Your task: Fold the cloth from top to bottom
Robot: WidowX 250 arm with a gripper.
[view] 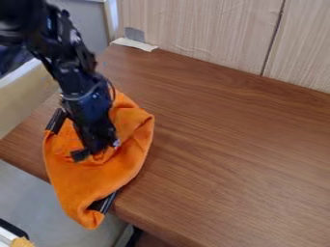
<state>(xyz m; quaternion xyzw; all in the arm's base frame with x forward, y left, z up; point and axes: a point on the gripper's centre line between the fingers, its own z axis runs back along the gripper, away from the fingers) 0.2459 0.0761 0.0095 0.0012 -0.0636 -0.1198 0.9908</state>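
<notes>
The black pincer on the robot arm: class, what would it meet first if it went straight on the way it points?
The black pincer points down at the orange cloth, so that cloth would likely come first. From this angle, whether the two already touch is unclear.
</notes>
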